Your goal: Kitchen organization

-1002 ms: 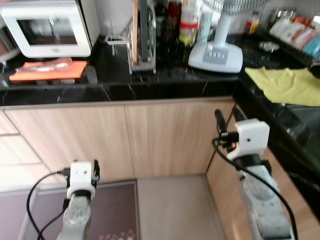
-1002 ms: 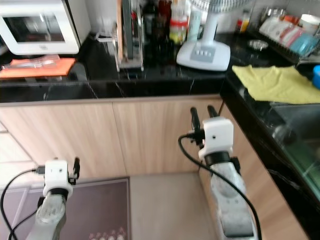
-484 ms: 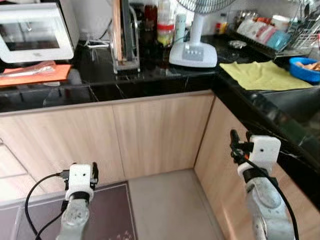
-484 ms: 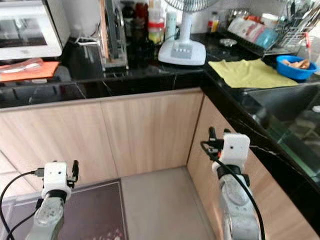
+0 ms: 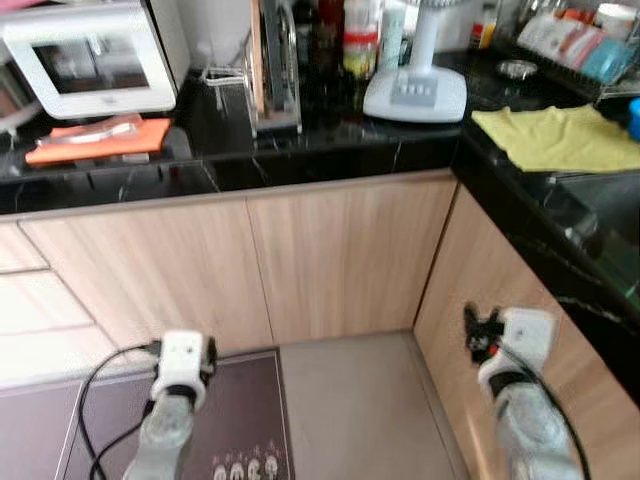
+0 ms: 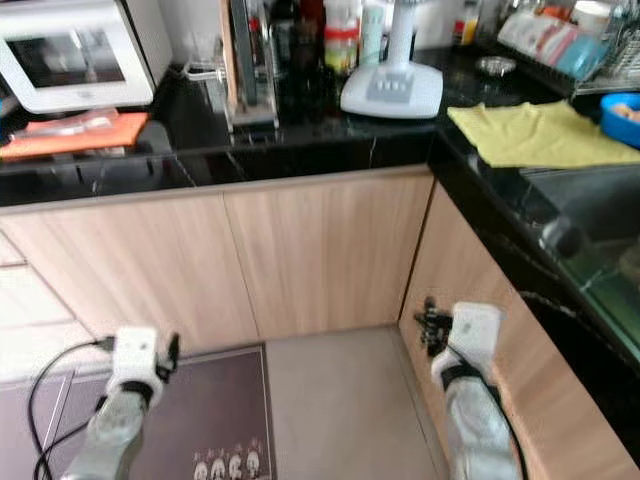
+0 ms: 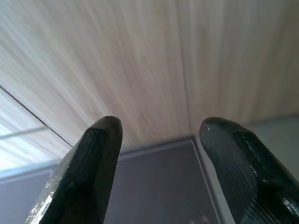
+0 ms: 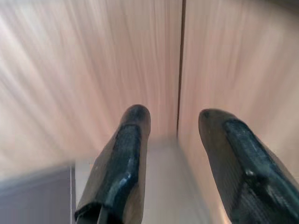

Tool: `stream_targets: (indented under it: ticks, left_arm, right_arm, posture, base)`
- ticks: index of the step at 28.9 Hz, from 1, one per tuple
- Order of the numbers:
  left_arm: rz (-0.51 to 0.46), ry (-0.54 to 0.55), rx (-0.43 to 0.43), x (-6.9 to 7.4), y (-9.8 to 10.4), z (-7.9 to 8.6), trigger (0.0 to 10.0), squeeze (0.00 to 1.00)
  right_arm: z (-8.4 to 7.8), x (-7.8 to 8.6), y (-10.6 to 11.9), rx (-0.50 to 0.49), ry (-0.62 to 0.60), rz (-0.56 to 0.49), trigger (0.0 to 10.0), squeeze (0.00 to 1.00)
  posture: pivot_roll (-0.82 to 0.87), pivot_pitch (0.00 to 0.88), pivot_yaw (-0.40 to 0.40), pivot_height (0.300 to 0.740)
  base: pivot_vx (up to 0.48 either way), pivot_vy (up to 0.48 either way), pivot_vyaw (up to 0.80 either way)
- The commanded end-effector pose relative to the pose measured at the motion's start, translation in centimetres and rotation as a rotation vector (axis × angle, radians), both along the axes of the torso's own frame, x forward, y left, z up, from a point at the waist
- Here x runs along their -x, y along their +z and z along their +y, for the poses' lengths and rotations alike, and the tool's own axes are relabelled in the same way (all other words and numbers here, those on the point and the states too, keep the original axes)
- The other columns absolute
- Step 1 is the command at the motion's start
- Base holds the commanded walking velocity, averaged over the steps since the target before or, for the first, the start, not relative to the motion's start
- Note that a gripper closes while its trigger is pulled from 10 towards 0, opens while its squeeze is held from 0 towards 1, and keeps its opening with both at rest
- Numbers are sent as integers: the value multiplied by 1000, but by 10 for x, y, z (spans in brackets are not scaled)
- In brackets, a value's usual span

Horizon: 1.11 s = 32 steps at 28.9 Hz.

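Note:
A black L-shaped countertop (image 5: 330, 150) runs above pale wood cabinets (image 5: 340, 260). On it stand a white microwave (image 5: 95, 60), an orange mat (image 5: 100, 140) with something clear on it, a cutting-board rack (image 5: 272, 70), bottles (image 5: 355, 40), a white fan base (image 5: 415, 95) and a yellow cloth (image 5: 560, 135). My left gripper (image 7: 161, 135) hangs low over a dark floor mat (image 5: 235, 420), open, facing the cabinet fronts. My right gripper (image 8: 175, 116) is low beside the right-hand cabinet, open, aimed at the corner seam. Neither holds anything.
A sink (image 5: 610, 200) lies in the right counter, with a dish rack (image 5: 580, 50) behind it and a blue bowl (image 6: 625, 115) near the edge. Grey floor (image 5: 350, 400) fills the corner between the cabinets.
My right gripper has dropped from near counter height to low beside the right cabinet. The head view swung right and then back left. The left arm stays low.

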<state>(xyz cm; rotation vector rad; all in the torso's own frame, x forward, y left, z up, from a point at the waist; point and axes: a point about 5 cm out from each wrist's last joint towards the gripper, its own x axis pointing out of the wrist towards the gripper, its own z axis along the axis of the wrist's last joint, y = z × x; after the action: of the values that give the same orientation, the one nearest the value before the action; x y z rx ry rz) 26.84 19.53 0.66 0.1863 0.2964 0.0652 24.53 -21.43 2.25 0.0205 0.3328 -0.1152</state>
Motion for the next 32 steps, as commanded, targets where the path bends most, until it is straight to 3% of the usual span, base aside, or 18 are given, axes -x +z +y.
stream_targets:
  ticks: [1,2,5,8,10,12,15,21,24,28,32]
  left_arm:
    - [154,-69,-33,-2,-13,-1,10000,0]
    - [200,-102,-114,-7,-13,0,10000,0]
    - [231,-39,-44,-15,-10,4,10000,0]
    - [308,-93,-60,-16,-17,-2,10000,0]
    - [347,-116,-74,-11,-23,-4,10000,0]
    - [441,-105,-96,9,-40,2,10000,0]
    - [509,-84,-102,23,-51,8,10000,0]
    - [528,-9,-1,31,-58,5,10000,0]
    - [538,-24,-20,32,-59,3,10000,0]
    - [607,-137,-178,44,-66,8,10000,0]
    - [660,-113,-111,55,-73,7,10000,0]
  right_arm:
    - [1,3,-12,11,11,39,10000,0]
    - [1,8,-21,10,13,76,10000,0]
    - [3,14,-33,-15,26,132,10000,0]
    - [10,23,-55,-36,85,223,10000,0]
    - [14,27,-62,-41,108,256,10000,0]
    - [17,38,-78,-17,126,351,10000,0]
    - [16,50,-89,-39,100,429,10000,0]
    - [17,67,-103,-58,85,533,10000,0]
    - [16,70,-105,-52,78,552,10000,0]
    - [15,72,-107,-43,68,572,10000,0]
    - [14,76,-109,-47,55,584,10000,0]
  posture:
    - [-101,0,29,740]
    - [-100,0,29,740]
    - [-99,0,30,740]
    - [-98,0,33,740]
    - [-99,0,35,740]
    - [-107,0,40,740]
    - [-99,0,34,740]
    - [-91,0,29,740]
    - [-90,0,27,740]
    - [-92,0,29,740]
    - [-92,0,32,740]
  base:
    - [0,0,0]
    - [0,0,0]
    - [0,0,0]
    - [0,0,0]
    - [0,0,0]
    - [0,0,0]
    - [0,0,0]
    - [0,0,0]
    - [0,0,0]
    - [0,0,0]
    - [0,0,0]
